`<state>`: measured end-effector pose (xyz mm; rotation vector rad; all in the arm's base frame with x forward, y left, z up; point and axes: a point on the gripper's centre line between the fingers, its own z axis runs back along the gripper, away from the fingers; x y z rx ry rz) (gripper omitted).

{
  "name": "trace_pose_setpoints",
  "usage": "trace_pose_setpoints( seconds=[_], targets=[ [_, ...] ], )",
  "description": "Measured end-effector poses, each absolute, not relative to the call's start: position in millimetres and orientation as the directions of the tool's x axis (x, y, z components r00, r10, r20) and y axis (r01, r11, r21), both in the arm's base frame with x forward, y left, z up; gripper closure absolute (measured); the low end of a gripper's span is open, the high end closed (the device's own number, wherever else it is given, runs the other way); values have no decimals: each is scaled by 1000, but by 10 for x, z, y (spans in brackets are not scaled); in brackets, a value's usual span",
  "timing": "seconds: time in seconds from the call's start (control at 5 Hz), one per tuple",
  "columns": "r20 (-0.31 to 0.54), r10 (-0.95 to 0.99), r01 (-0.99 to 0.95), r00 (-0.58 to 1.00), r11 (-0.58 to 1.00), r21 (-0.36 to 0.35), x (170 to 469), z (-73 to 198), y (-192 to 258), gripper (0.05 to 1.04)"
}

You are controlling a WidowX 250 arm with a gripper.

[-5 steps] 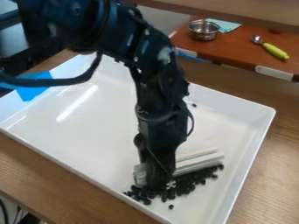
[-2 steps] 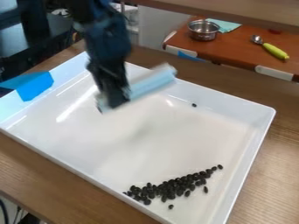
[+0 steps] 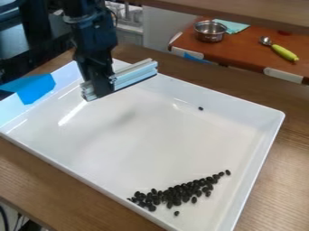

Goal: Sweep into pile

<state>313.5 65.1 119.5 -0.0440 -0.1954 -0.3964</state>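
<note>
My gripper (image 3: 100, 88) hangs above the far left part of the white tray (image 3: 250, 118), shut on a pale bar-shaped sweeper (image 3: 136, 74) that sticks out mostly to the right. The sweeper is raised off the tray floor. Black beans (image 3: 175, 194) lie in a slanting band near the tray's front right corner, with one bean (image 3: 176, 213) just in front of the band. Another single bean (image 3: 201, 108) is by the far wall of the tray.
Blue tape (image 3: 36, 88) covers the middle of the tray's left wall. Behind on the reddish-brown board (image 3: 241, 54) stand a metal pot (image 3: 210, 31) and a spoon with a green handle (image 3: 284, 53). A wooden ledge (image 3: 241, 13) crosses the top right.
The gripper has lifted the sweeper away from the beans and carried it to the far left above the tray. One bean at the band's front right edge has shifted slightly.
</note>
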Motion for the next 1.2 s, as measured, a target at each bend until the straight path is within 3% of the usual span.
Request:
trace_pose_setpoints(
  seconds=[0.6, 1.2],
  targets=[
    [114, -394, 390, 912, 919, 54, 3407, 788, 288, 705],
    [88, -383, 380, 919, 924, 51, 3556, 650, 131, 705]
  ],
)
